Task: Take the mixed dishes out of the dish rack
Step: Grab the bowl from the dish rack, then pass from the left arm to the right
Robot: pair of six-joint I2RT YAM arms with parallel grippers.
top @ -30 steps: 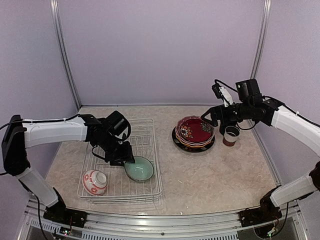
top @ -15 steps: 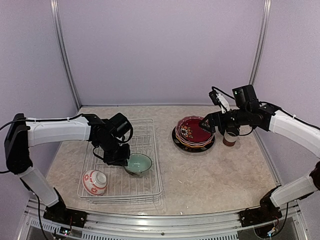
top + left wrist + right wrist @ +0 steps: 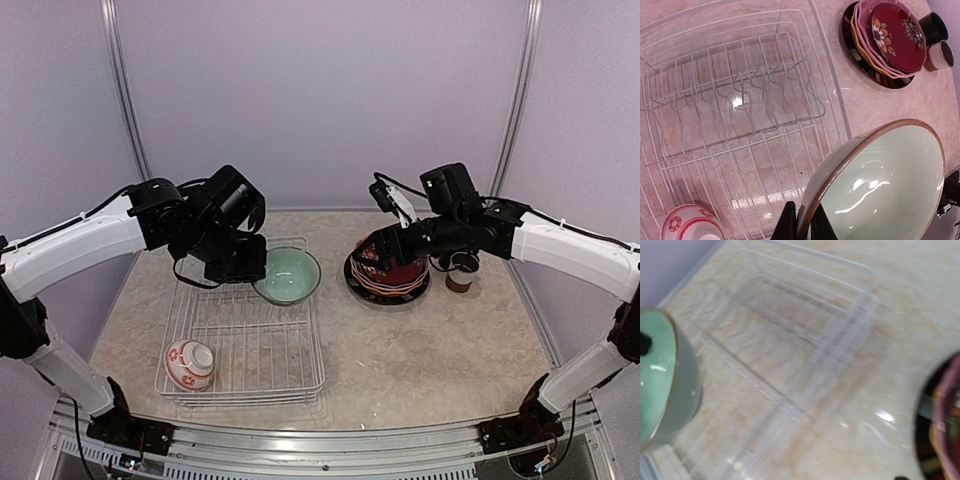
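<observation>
— What sort of place are you working in?
— A robot test booth in a lab. Plain lilac panels (image 3: 320, 100) close in my table (image 3: 430, 360) on three sides, joined by bare metal posts (image 3: 126, 100).
— Anything else that shows it?
— My arms (image 3: 70, 245) are bolted to an aluminium rail (image 3: 320, 440) along the near edge.

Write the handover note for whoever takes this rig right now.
Left end effector: shut on the rim of the pale-green bowl, holding it above the dish rack's far right corner.
Right end effector: over the plate stack; jaw state unclear, nothing seen in it.
Done: plates stacked right of the rack, dark red floral bowl on top, brown-white cup and dark cup beside them.
Left: set the green bowl down; fetch the red-patterned white bowl from the rack's near left corner.
</observation>
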